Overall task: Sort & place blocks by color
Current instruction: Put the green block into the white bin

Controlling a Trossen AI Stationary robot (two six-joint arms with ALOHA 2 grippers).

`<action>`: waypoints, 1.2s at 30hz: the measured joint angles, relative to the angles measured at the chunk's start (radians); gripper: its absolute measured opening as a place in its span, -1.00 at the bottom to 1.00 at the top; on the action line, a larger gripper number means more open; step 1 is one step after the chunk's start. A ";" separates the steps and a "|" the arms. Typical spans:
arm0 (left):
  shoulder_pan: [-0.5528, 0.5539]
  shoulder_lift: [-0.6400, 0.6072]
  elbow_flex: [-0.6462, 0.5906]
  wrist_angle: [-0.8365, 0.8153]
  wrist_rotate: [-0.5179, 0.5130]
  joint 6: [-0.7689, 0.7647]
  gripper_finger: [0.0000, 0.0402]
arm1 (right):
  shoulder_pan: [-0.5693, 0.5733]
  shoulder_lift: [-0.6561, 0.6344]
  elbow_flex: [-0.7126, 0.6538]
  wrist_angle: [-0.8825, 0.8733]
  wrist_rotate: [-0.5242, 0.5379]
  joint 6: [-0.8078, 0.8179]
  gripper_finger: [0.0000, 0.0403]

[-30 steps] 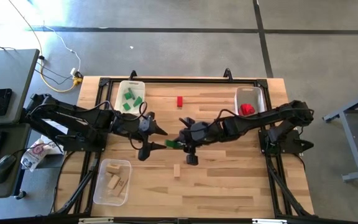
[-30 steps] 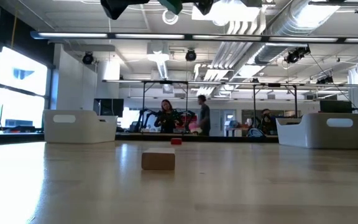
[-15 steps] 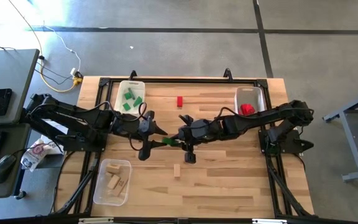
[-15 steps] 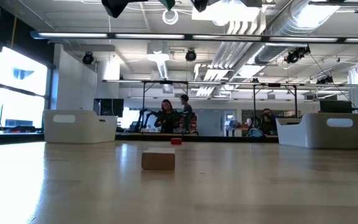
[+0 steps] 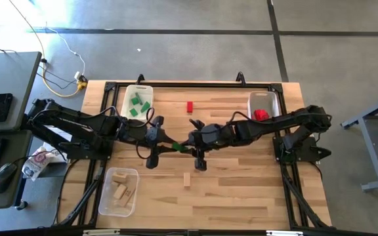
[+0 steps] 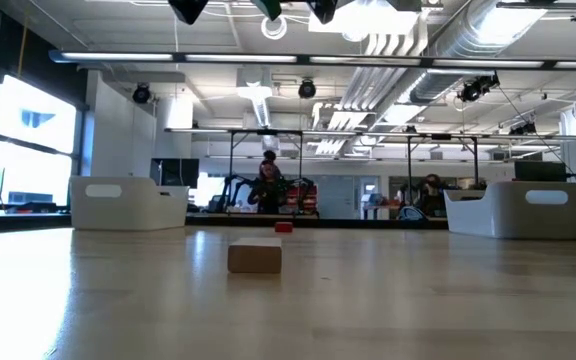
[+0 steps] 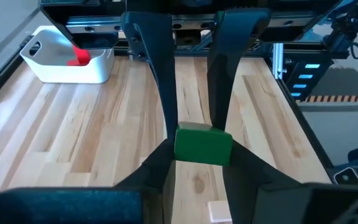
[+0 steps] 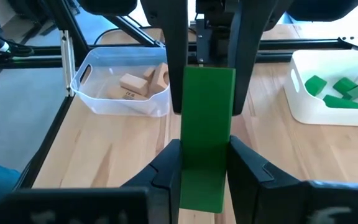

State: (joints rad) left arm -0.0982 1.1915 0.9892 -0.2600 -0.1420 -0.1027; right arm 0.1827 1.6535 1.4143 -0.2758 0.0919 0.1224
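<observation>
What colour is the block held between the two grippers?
Green; the block shows best in the right wrist view.

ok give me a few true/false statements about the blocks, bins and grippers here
1. Both grippers, left gripper and right gripper, grip the same green bar above the table middle. True.
2. The bin with green blocks sits on the right arm's side. False: it is on the left arm's side; the bin on the right holds red blocks.
3. A red block lies loose on the table. True.
4. The bin with plain wood blocks holds a green one too. False: only plain pieces show in it.
5. A plain block lies loose on the table. True.
</observation>
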 joint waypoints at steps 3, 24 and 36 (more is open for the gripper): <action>0.000 0.000 0.000 0.000 0.003 0.001 -0.57 | -0.006 0.000 0.000 0.000 -0.006 0.000 -0.63; 0.025 0.000 0.000 -0.169 -0.050 0.002 -0.58 | -0.012 -0.001 0.000 -0.031 0.110 -0.034 0.09; 0.130 0.000 0.000 -0.451 -0.252 -0.099 -0.58 | -0.027 -0.002 0.000 -0.067 0.118 -0.026 0.10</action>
State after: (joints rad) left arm 0.0316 1.1912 0.9894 -0.7110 -0.3935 -0.2018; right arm 0.1562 1.6512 1.4147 -0.3431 0.2103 0.0959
